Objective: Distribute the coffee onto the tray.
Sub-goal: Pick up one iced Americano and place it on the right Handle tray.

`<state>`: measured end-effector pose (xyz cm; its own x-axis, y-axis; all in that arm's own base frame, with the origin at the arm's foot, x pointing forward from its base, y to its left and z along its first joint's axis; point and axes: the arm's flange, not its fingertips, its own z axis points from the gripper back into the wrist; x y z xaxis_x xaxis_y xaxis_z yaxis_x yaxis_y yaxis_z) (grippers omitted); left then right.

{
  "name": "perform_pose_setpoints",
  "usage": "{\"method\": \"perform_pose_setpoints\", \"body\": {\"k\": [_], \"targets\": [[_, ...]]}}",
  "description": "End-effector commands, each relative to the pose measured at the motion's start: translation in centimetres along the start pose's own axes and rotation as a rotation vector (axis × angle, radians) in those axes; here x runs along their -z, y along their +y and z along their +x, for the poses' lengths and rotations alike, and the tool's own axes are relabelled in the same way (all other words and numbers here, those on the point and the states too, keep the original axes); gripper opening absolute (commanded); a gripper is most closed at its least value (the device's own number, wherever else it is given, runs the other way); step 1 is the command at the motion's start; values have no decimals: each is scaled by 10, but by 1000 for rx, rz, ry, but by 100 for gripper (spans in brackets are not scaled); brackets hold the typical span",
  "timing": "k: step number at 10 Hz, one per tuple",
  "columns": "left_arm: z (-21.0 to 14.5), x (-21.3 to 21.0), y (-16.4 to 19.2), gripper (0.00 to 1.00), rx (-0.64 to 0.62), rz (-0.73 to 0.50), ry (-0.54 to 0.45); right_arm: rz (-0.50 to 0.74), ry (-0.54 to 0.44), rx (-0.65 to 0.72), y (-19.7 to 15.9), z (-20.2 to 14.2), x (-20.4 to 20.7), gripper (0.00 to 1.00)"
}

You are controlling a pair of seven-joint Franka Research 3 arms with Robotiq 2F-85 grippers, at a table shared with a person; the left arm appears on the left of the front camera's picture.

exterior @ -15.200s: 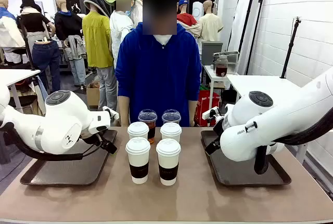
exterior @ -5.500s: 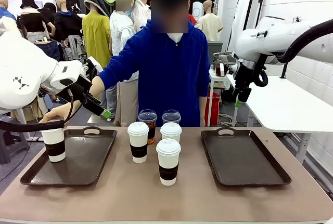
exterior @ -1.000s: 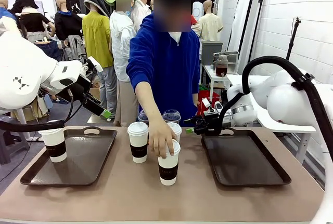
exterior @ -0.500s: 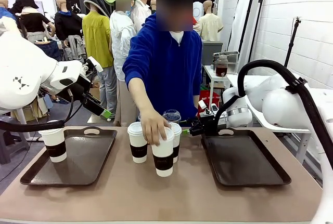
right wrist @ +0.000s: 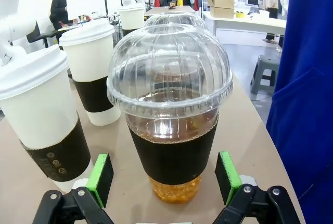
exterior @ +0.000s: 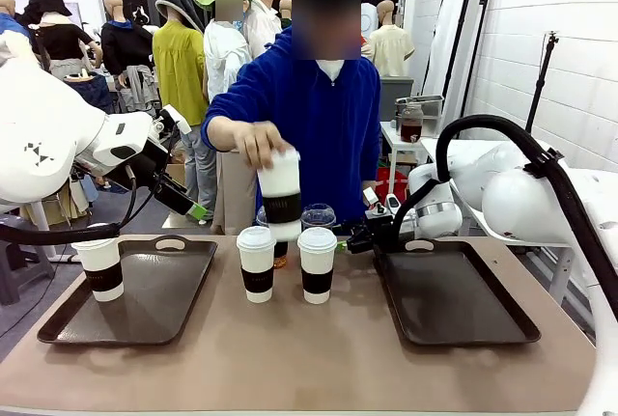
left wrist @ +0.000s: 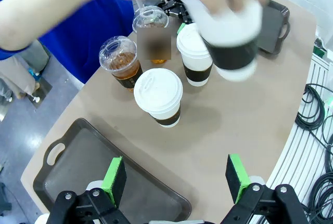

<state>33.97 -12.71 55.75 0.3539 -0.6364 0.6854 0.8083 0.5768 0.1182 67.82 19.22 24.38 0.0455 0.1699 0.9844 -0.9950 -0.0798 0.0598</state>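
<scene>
Bright, seemingly overhead light; lifted cup point(left wrist: 231, 37) blurred.

You see the person's hand point(exterior: 256, 141) holding a lifted cup point(exterior: 281, 196) in the air over the middle of the bench point(exterior: 290, 368). Below it stand a left white cup point(exterior: 256, 262) and a right white cup point(exterior: 317, 263). Your right hand point(exterior: 355, 239) is low near the far edge, just beside a clear cup point(exterior: 318, 215). A fourth white cup point(exterior: 100, 268) stands on the left tray point(exterior: 145, 315).

Two white lidded cups point(exterior: 256, 263) are stood upright mid-table, with clear dome cups point(exterior: 318, 215) tucked just behind (amber drink inside). A third white cup point(exterior: 281, 194) is held aloft, and a fourth white cup point(exterior: 100, 268) is parked upright on the left tray point(exterior: 154, 295).
</scene>
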Motion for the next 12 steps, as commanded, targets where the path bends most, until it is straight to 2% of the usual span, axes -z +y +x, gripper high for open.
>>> {"method": "perform_pose_setpoints", "body": {"k": [1,12], "targets": [[-1,0,1,100,-3,-1,-2,-22,-23,12,-13,1,13,100],[-1,0,1,100,-3,-1,-2,9,-22,54,-29,-4,43,100]]}}
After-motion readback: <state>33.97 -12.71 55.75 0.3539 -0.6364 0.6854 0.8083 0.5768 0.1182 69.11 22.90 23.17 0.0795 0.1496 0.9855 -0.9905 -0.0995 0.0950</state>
